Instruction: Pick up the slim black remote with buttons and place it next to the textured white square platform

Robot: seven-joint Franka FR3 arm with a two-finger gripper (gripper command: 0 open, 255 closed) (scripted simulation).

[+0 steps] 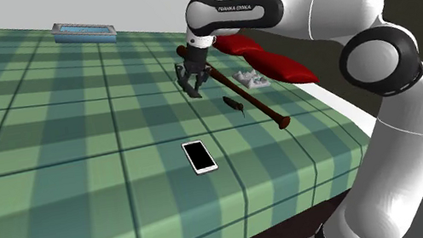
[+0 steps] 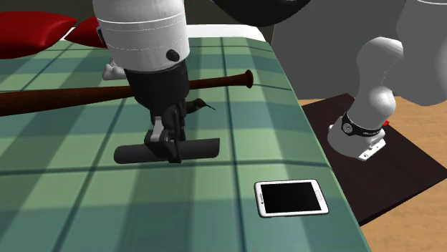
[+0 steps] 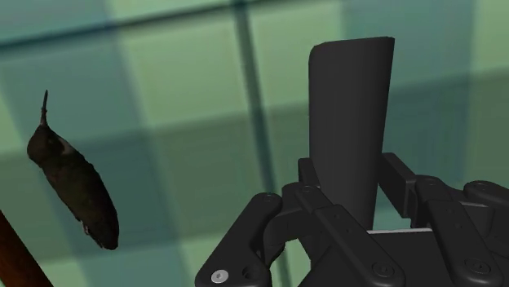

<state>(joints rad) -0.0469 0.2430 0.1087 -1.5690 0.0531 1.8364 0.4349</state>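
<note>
Your pincer (image 2: 166,147) is clamped on the slim dark remote (image 2: 203,148), which sticks out on both sides of it, just over the bed. Its buttons cannot be made out. Past the pincer, the textured white platform (image 1: 248,78) is next to a dark bat (image 1: 262,110), beside a red pillow (image 1: 270,60). A small dark bird-like shape (image 3: 69,175) lies near the pincer. Under it spreads a green plaid cover (image 1: 50,146), with wooden floor (image 2: 419,225) beyond. Well apart sits a blue-grey tray (image 1: 84,29), its contents unclear.
</note>
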